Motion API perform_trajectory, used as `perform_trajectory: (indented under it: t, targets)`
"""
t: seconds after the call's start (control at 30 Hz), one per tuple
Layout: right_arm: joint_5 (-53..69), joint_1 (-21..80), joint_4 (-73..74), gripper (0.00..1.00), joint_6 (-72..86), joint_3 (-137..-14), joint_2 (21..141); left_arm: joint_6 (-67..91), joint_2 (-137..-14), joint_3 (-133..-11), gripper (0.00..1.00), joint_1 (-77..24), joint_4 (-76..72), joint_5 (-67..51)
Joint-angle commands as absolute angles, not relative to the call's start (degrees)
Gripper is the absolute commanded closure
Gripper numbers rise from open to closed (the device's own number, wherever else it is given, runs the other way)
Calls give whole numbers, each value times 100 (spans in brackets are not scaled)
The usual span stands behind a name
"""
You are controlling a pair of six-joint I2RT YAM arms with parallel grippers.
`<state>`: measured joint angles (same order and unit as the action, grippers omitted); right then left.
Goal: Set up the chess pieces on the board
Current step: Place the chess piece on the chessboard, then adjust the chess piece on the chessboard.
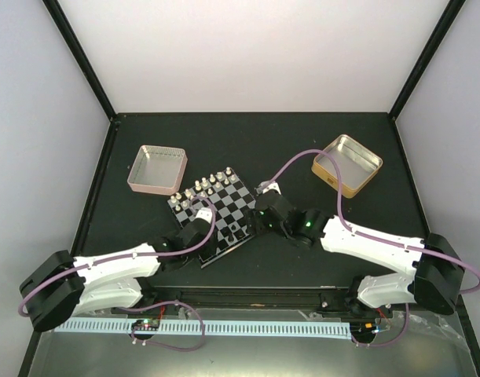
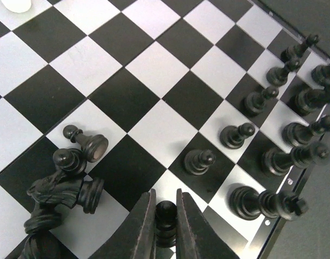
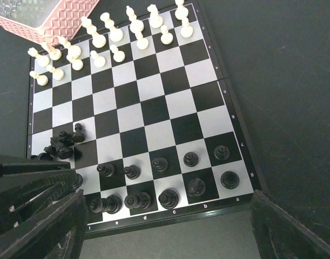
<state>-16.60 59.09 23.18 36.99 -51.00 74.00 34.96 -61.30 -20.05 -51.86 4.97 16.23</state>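
Observation:
The board [image 1: 238, 198] lies mid-table. White chess pieces [image 3: 99, 40] fill its far two rows. Black chess pieces [image 3: 190, 158] stand in the two near rows. A small heap of fallen black pieces [image 2: 62, 189] lies on the board's left side [image 3: 61, 145]. My left gripper [image 2: 166, 197] is shut on a black pawn [image 2: 166, 211], held upright over a pale square in line with the black pawn row. My right gripper [image 3: 165, 232] hangs open above the board's near rim with nothing between its fingers [image 3: 35, 216].
A pink tin [image 1: 155, 169] sits just beyond the board's far left corner, against the white back row [image 3: 46, 13]. A gold tin [image 1: 347, 165] stands at the back right. Both arms' cables loop over the table near the board.

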Motion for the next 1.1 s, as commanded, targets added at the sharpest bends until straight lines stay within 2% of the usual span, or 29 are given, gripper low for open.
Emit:
perform_trajectory:
  t: [0.0,0.13,0.3,0.53,0.63,0.73,0.9,1.07]
  targets:
    - [-1826,5880,2287,17,3676,-5327,7459,3389,-6217,-1860,88,-5223,70,1518]
    - [-1844,5879,2327,17,3639,-5350,7450,3403,-6283,-1748,78,-5221,-101,1445]
    - [-1775,5878,2366,17,3701,-5282,7329,3533,-5957,-1926,57,-5221,148,1175]
    - [-1705,5872,2285,17,3836,-5122,7118,4035,-5371,-2390,45,-5127,1318,1468]
    - [-1697,5875,2276,17,3832,-5094,7087,4253,-5313,-2496,44,-5111,1678,1370]
    - [-1684,5871,2286,17,3832,-5074,7100,4453,-5419,-2580,49,-5069,1961,1342]
    - [-1678,5869,2259,17,3815,-5024,7129,4475,-5743,-2614,50,-5024,1919,1152]
    - [-1672,5870,2251,17,3797,-5015,7141,4369,-6060,-2763,60,-4979,1841,1126]
